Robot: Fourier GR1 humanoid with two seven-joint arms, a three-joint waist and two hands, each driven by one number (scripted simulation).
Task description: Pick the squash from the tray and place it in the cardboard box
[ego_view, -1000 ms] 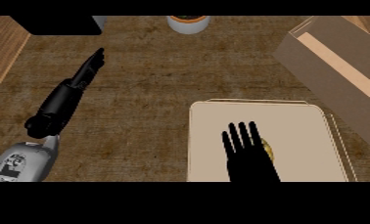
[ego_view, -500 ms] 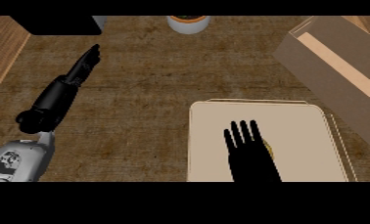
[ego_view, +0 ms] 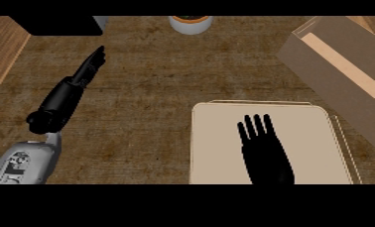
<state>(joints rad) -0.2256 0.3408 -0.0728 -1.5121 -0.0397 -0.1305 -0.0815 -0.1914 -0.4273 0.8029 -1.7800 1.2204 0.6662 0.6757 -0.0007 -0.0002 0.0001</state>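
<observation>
Two black robot hands show over the brown bench (ego_view: 161, 82). The right robot hand (ego_view: 265, 154) lies flat above the beige tray (ego_view: 219, 146), fingers straight and slightly spread, pointing away from the view's lower edge; it is released and holds nothing. Its palm and wrist cover the lower middle of the tray (the forearm runs off the bottom of the view). The squash cannot be seen anywhere: no part of it shows on the bare tray surface around the hand, so whether it sits hidden under the palm cannot be told.

The left robot hand (ego_view: 89, 67) is well apart from the tray, over the left part of the bench. It is stretched out long and narrow, fingers straight and together, pointing up and slightly right toward the far side of the bench; it too is released and touches nothing that can be made out. Its grey forearm (ego_view: 26, 161) enters from the lower left corner.

The cardboard box (ego_view: 333, 67) stands at the right edge, tilted in the view, its long open top showing a pale inner wall. Its near lower side comes close to the tray's far right corner, though contact cannot be judged.

At the far edge of the bench a small white round pot (ego_view: 190, 24) with a brownish top sits near the middle, and a dark block (ego_view: 55, 25) fills the far left corner. A strip of lighter wood (ego_view: 11, 42) runs along the left edge.
</observation>
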